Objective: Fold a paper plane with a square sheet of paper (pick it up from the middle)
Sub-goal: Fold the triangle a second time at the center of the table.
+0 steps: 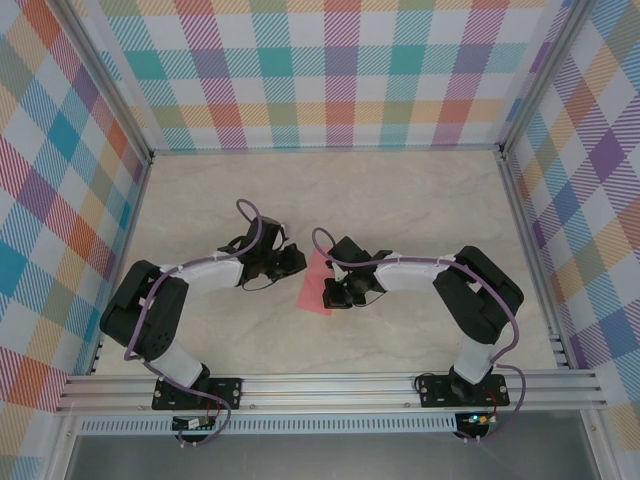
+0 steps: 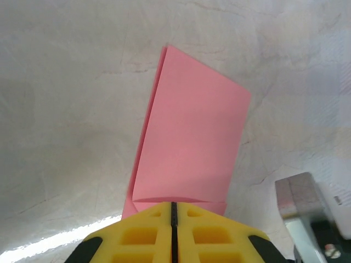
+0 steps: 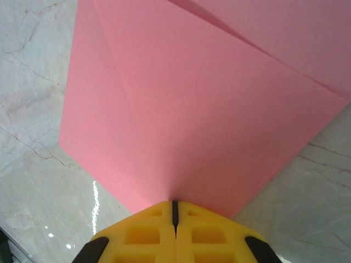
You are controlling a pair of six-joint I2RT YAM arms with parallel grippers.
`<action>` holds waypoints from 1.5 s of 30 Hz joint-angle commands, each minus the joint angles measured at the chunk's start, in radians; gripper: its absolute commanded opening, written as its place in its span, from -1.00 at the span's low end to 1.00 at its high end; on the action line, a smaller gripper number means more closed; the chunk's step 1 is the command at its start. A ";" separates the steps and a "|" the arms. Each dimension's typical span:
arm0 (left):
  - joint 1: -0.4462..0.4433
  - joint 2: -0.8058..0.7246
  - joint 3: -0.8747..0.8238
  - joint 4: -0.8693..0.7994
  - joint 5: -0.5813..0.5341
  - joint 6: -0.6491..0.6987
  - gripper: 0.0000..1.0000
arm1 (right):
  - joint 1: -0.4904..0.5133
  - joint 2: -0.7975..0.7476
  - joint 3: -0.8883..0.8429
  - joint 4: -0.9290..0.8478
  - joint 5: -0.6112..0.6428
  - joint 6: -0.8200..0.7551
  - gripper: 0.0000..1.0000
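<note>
- The salmon-pink sheet of paper [image 1: 314,285] lies on the desk [image 1: 420,200], about midway between the left and right edges and a little nearer the near edge than the far one.
- It is already creased. The left wrist view shows a doubled oblong with a second layer peeping out along its left side. The right wrist view shows a flap folded over at the upper right, and a faint line runs down the sheet towards the fingertips.
- The left end effector [image 2: 173,204] is closed, its yellow fingers pressed together with a thin seam between them. The tips meet the near edge of the sheet, which bows slightly there.
- The right end effector [image 3: 175,203] is closed too, tips together at the sheet's near edge (I cannot tell whether either one nips a layer or merely bears on it).
- From above, the two stand either side of the sheet, the left at its far-left corner and the right over its right half.
- The marbled desk surface around the sheet shows pale, with a bright glare streak.
</note>
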 commanded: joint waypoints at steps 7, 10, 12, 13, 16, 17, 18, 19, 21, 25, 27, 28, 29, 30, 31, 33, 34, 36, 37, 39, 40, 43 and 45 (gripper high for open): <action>-0.052 0.139 0.000 0.129 0.051 -0.088 -0.83 | 0.011 0.077 -0.041 -0.093 0.017 -0.010 -0.94; -0.052 0.160 -0.003 0.138 0.031 -0.112 -0.84 | 0.011 0.065 -0.040 -0.084 0.020 -0.010 -0.94; -0.052 0.171 -0.003 0.119 0.010 -0.118 -0.85 | 0.011 0.045 -0.034 -0.076 0.021 -0.012 -0.94; -0.052 0.177 -0.001 0.104 0.000 -0.118 -0.85 | 0.011 0.036 -0.031 -0.073 0.021 -0.013 -0.94; -0.052 0.190 -0.004 0.062 -0.029 -0.118 -0.86 | 0.011 0.007 -0.003 -0.070 0.029 -0.020 -0.94; -0.052 0.191 -0.007 0.053 -0.035 -0.118 -0.86 | 0.011 -0.002 0.009 -0.067 0.030 -0.024 -0.93; -0.052 0.192 -0.012 0.050 -0.039 -0.120 -0.86 | 0.011 -0.010 0.023 -0.061 0.030 -0.024 -0.93; -0.052 0.192 -0.014 0.048 -0.041 -0.122 -0.86 | 0.011 -0.017 0.035 -0.056 0.030 -0.025 -0.93; -0.052 0.192 -0.016 0.039 -0.043 -0.122 -0.86 | 0.011 -0.021 0.063 -0.038 0.025 -0.025 -0.93; -0.052 0.193 -0.017 0.034 -0.041 -0.123 -0.86 | 0.011 0.003 0.106 -0.011 0.032 -0.016 -0.93; -0.052 0.193 -0.018 0.032 -0.041 -0.126 -0.86 | 0.011 0.026 0.126 0.001 0.042 -0.015 -0.93; -0.052 0.194 -0.018 0.031 -0.042 -0.126 -0.86 | 0.011 0.035 0.136 0.002 0.047 -0.014 -0.93; -0.052 0.194 -0.017 0.031 -0.040 -0.126 -0.86 | 0.011 0.047 0.147 0.003 0.051 -0.014 -0.93; -0.051 0.195 -0.018 0.030 -0.042 -0.128 -0.86 | 0.011 0.058 0.154 0.004 0.056 -0.016 -0.93; -0.052 0.194 -0.019 0.029 -0.041 -0.130 -0.86 | 0.011 0.065 0.160 0.004 0.060 -0.015 -0.93; -0.052 0.194 -0.018 0.029 -0.042 -0.130 -0.86 | 0.011 0.083 0.168 0.000 0.065 -0.016 -0.93; -0.052 0.195 -0.016 0.029 -0.041 -0.131 -0.86 | 0.011 0.090 0.169 -0.001 0.066 -0.016 -0.93; -0.052 0.198 -0.017 0.028 -0.044 -0.133 -0.86 | 0.011 0.107 0.168 0.000 0.060 -0.016 -0.94; -0.052 0.199 -0.016 0.028 -0.045 -0.137 -0.86 | 0.011 0.114 0.166 -0.001 0.058 -0.015 -0.94; -0.052 0.204 -0.015 0.025 -0.047 -0.143 -0.86 | 0.011 0.122 0.156 -0.002 0.051 -0.012 -0.94; -0.053 0.204 -0.015 0.023 -0.050 -0.145 -0.86 | 0.011 0.122 0.149 -0.001 0.047 -0.012 -0.94; -0.052 0.204 -0.018 0.004 -0.074 -0.151 -0.86 | 0.011 0.116 0.125 -0.020 0.030 -0.019 -0.94; -0.052 0.205 -0.017 -0.019 -0.091 -0.154 -0.86 | 0.011 0.100 0.102 -0.041 0.014 -0.033 -0.94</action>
